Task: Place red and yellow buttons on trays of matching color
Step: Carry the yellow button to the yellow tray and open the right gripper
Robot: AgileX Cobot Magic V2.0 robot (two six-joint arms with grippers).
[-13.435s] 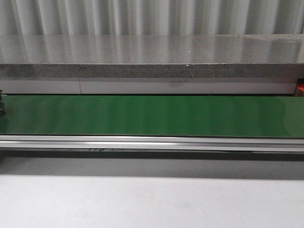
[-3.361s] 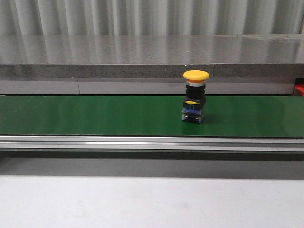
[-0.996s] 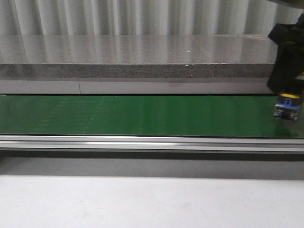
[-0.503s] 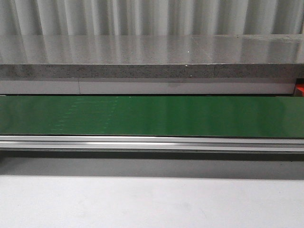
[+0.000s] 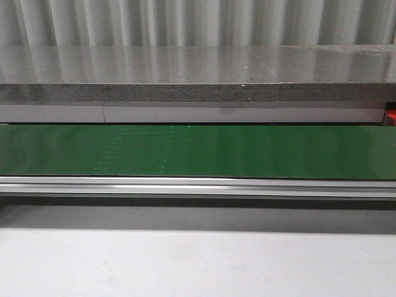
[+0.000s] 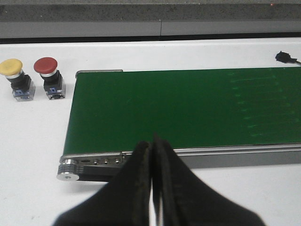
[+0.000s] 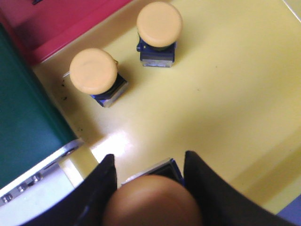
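- Right gripper [image 7: 149, 188]: two dark fingers [image 7: 101, 188] stand either side of a yellow button [image 7: 153, 200], clamped on it. The button's cap fills the lower centre of the right wrist frame, out of focus; a corner of its blue base shows just above the cap, between the fingers.
- Yellow tray [image 7: 225, 94]: lies directly beneath the held button. Whether the button touches the tray surface cannot be told.
- Two more yellow buttons stand upright on the tray: one [image 7: 159, 30] at top centre, one [image 7: 95, 74] at upper left, near each other but apart, both clear of the gripper.
- Red tray [image 7: 61, 23]: upper left corner, bordering the yellow tray.
- Belt [image 5: 198, 151]: green, bare across the front frame; its edge shows at left of the right wrist frame.
- Left gripper [image 6: 152, 188]: fingers pressed together, holding nothing, at bottom centre over the belt's near rail.
- Beyond the belt's end, at upper left, a spare yellow button [image 6: 16, 79] and red button [image 6: 51, 77] stand side by side on the white table [image 6: 28, 136].
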